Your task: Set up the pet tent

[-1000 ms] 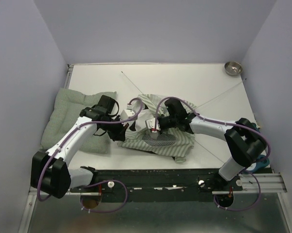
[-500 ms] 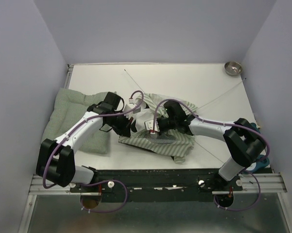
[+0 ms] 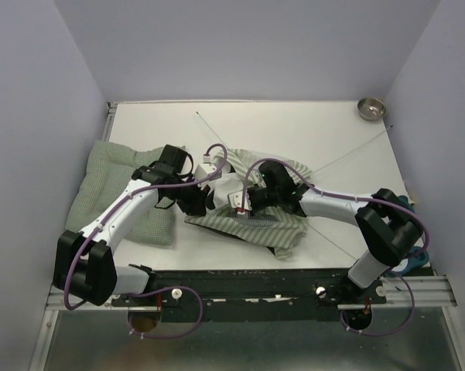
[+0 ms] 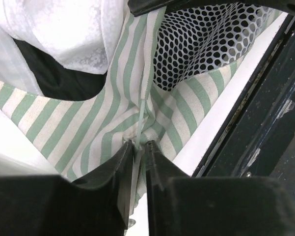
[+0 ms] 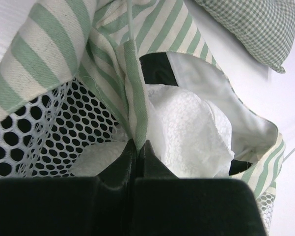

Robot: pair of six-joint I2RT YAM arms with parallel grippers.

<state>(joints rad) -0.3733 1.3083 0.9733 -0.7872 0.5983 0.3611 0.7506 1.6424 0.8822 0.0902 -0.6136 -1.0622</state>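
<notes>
The pet tent (image 3: 255,222) lies crumpled at the table's middle, green-and-white stripes with grey mesh (image 4: 201,39). Its thin whitish poles (image 3: 348,151) stick out over the table. My left gripper (image 3: 202,202) is at the tent's left front edge. In the left wrist view its jaws (image 4: 139,147) stand a narrow gap apart, with a thin pole (image 4: 141,114) and a striped seam between them. My right gripper (image 3: 241,202) is at the tent's centre, shut (image 5: 137,143) on a green binding strip (image 5: 135,93) of the tent, beside white lining (image 5: 186,128).
A green checked cushion (image 3: 108,182) lies at the left, partly under my left arm. A small metal bowl (image 3: 370,107) sits in the far right corner. The black front rail (image 4: 257,123) runs just beyond the tent's near edge.
My left gripper has moved a little at the tent's left front, and its jaws have parted slightly. The tent's near-left edge has shifted left. The right gripper keeps its hold.
</notes>
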